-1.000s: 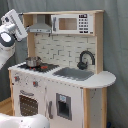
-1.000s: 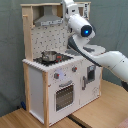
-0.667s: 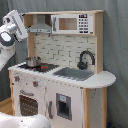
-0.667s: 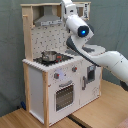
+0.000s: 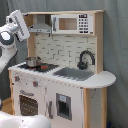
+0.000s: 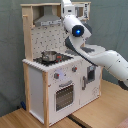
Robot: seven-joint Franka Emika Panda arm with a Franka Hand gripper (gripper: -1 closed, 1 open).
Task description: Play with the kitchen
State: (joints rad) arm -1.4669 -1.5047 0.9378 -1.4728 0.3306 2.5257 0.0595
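Looking for the pincer first, we find only the arm's white wrist housing point(image 5: 19, 25) at the top of the first exterior view's left, level with the grey hood point(image 5: 42, 24), and in the second exterior view the wrist point(image 6: 68, 7) rising in front of the kitchen's upper shelf; we cannot tell whether the pincer is wide, narrow or holding anything, since it is hidden in both exterior views. Below the wrist, a joint with a blue light point(image 6: 77, 30) hangs over the kitchen's counter, and the white arm point(image 6: 107, 60) stretches away toward the second exterior view's right.

The kitchen point(image 5: 60, 95) stands upright on a wooden surface before a grey curtain point(image 5: 116, 45). On its stove, beneath the hood, sits a small metal pot point(image 5: 33, 61). Beside the stove we see the sink point(image 5: 75, 74), with the black faucet point(image 5: 85, 59) curving just behind it. A toy microwave point(image 5: 72, 23) sits on the upper shelf beside the hood. Below the stove are the knobs point(image 6: 65, 73) and the oven door point(image 6: 64, 96).
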